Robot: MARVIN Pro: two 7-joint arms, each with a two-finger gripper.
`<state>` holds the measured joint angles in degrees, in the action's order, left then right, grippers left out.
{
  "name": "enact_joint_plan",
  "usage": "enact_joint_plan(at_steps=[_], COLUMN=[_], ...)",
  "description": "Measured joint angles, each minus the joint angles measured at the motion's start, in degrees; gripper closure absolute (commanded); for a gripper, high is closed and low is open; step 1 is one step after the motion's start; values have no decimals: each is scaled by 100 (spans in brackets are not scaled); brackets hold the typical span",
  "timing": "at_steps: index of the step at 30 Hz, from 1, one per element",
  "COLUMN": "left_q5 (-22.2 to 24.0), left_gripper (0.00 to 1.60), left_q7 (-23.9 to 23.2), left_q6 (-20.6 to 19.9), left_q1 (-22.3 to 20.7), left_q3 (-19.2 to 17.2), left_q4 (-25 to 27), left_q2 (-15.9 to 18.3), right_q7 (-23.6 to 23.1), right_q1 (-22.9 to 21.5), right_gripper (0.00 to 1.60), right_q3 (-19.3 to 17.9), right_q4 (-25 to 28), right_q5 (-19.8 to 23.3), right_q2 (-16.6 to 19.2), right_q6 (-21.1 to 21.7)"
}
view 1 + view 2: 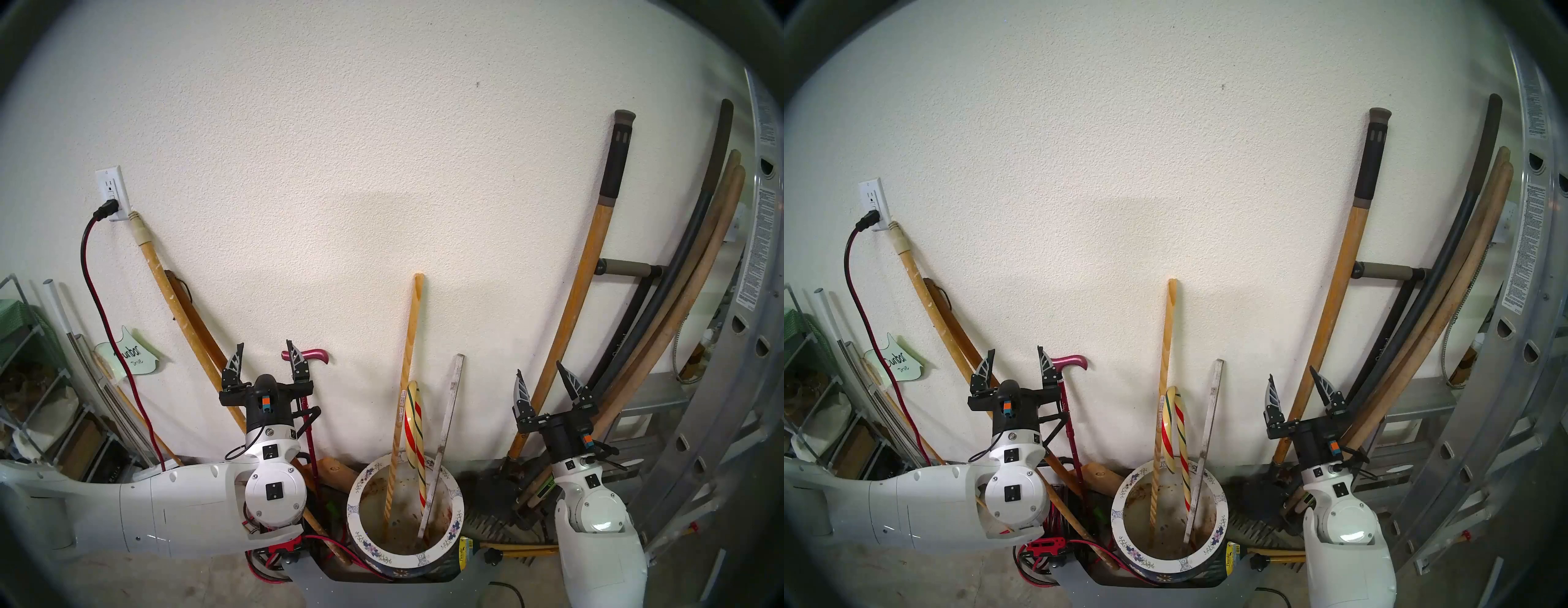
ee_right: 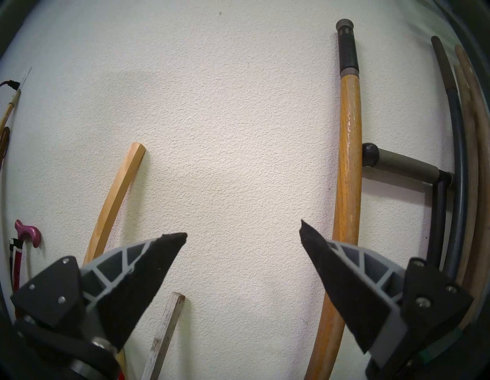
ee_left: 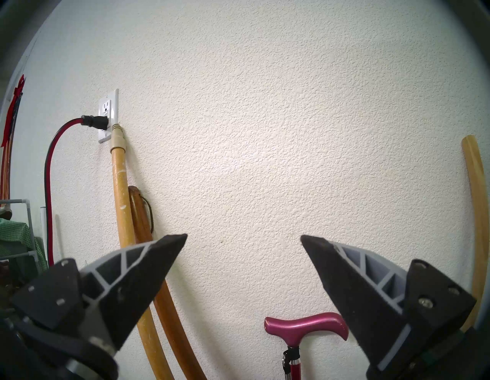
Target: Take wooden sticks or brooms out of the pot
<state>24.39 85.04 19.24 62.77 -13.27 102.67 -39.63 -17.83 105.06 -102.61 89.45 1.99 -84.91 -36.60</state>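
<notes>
1. My left gripper [image 1: 265, 354] and right gripper [image 1: 539, 375] both hang spread wide, holding nothing.
2. Between them and lower, the pot [image 1: 355, 513] holds the yellow pole [image 1: 408, 361], striped cane [image 1: 415, 433] and grey slat [image 1: 449, 414].

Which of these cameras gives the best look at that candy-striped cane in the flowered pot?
The head camera's right-eye view: the striped cane shows whole, hook to foot, standing in the pot. The left-eye view shows it nearly as well. Neither wrist view shows it clearly.
</notes>
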Motion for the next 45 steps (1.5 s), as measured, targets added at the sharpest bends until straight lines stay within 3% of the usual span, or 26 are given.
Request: enact_joint_plan(at_steps=[11,19,45], left_q5=[2,3,8], left_gripper=[0,0,0], left_q7=[0,0,0], left_q6=[0,0,0], left_q1=[0,0,-4], left_q3=[4,6,14], left_q4=[0,1,1], left_q2=[0,1,3], right_q7=[154,304,1006], right_q1=[104,-22,-1477], right_gripper=[0,0,0], right_q3=[215,366,584], right_q4=[-370,-786,-3137], right_q5=[-822,-1188,-1871], right_q2=[-133,-257,-522], right_q6=[-138,-230,-288])
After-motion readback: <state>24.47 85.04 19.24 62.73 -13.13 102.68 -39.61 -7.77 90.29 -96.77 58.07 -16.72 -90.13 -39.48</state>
